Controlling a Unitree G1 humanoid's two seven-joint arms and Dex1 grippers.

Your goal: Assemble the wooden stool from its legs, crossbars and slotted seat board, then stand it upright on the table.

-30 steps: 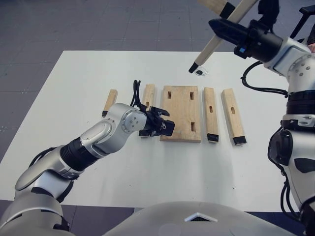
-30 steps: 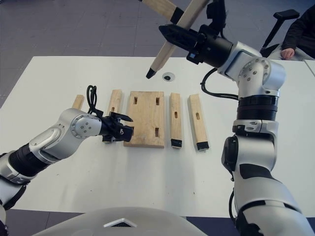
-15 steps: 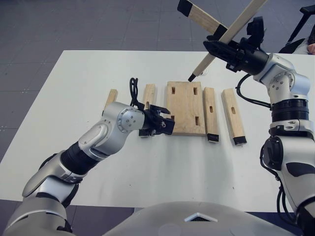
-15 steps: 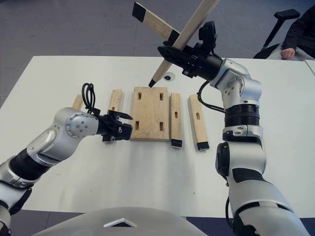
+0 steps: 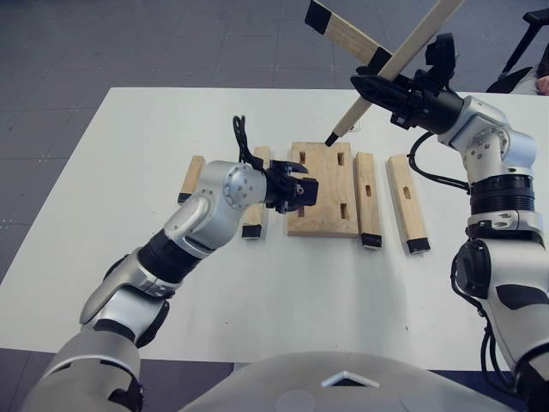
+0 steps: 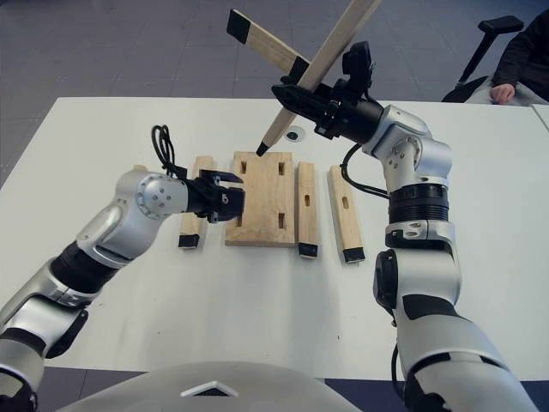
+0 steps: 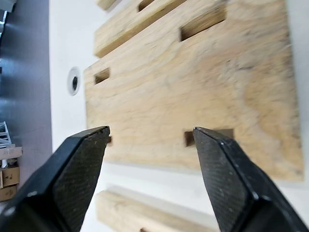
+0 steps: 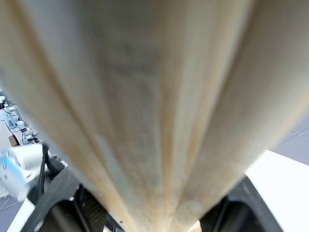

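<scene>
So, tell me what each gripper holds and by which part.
Right gripper: shut on the crossed leg pieces, near where they cross. Left gripper: open, holding nothing, over the board.

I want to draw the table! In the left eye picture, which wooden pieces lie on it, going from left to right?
short wooden piece → second wooden piece, partly under the left arm → slotted seat board → slotted wooden bar → rightmost wooden bar
</scene>
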